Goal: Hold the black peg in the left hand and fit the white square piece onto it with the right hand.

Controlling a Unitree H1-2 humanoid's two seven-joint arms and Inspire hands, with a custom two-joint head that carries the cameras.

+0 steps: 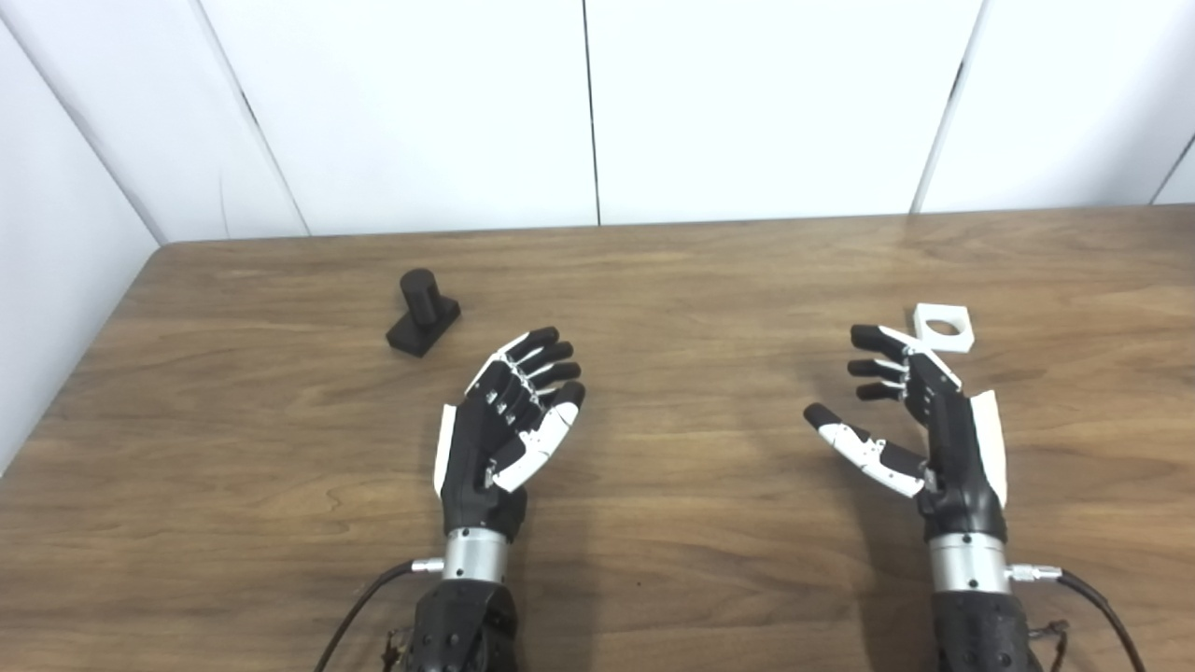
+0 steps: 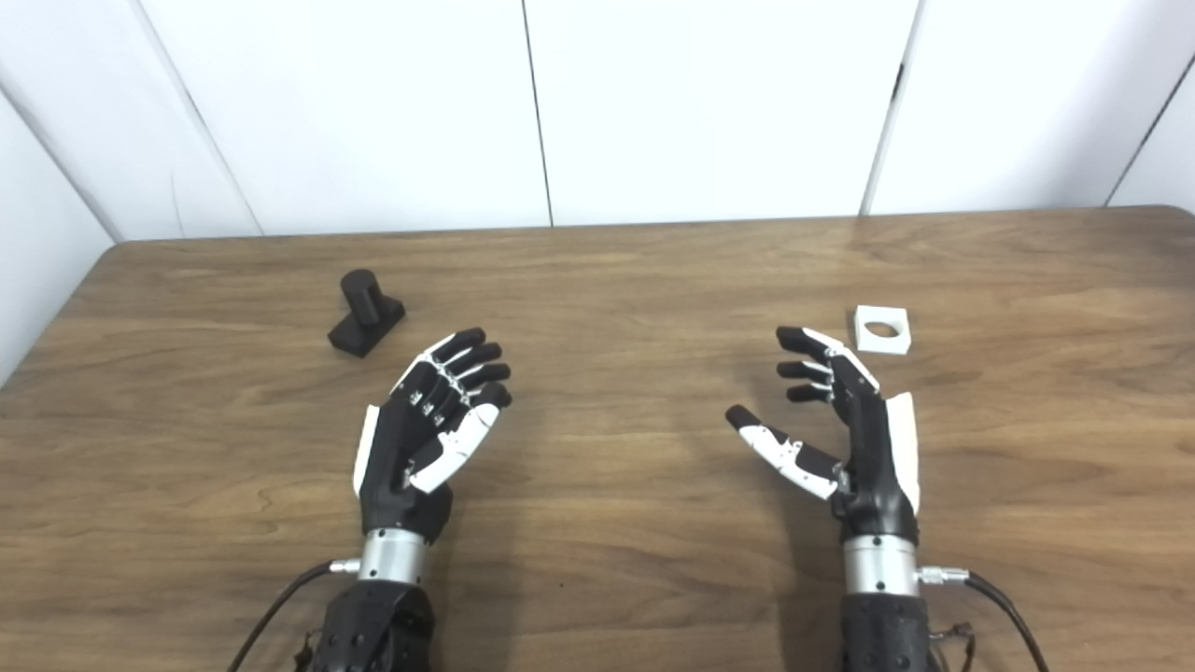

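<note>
Resting apart, black peg [image 1: 423, 313], white square piece [image 1: 944, 328] (both untouched)

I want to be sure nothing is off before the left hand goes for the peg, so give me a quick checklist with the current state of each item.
1. Left hand empty, fingers apart: ok.
2. Right hand empty and open: ok.
3. Black peg upright on its base, on the table: ok.
4. Path from left hand to peg unobstructed: ok.
5. White square piece lying flat, hole facing up, just beyond the right hand: ok.
6. Peg fits the hole: cannot tell.
</note>
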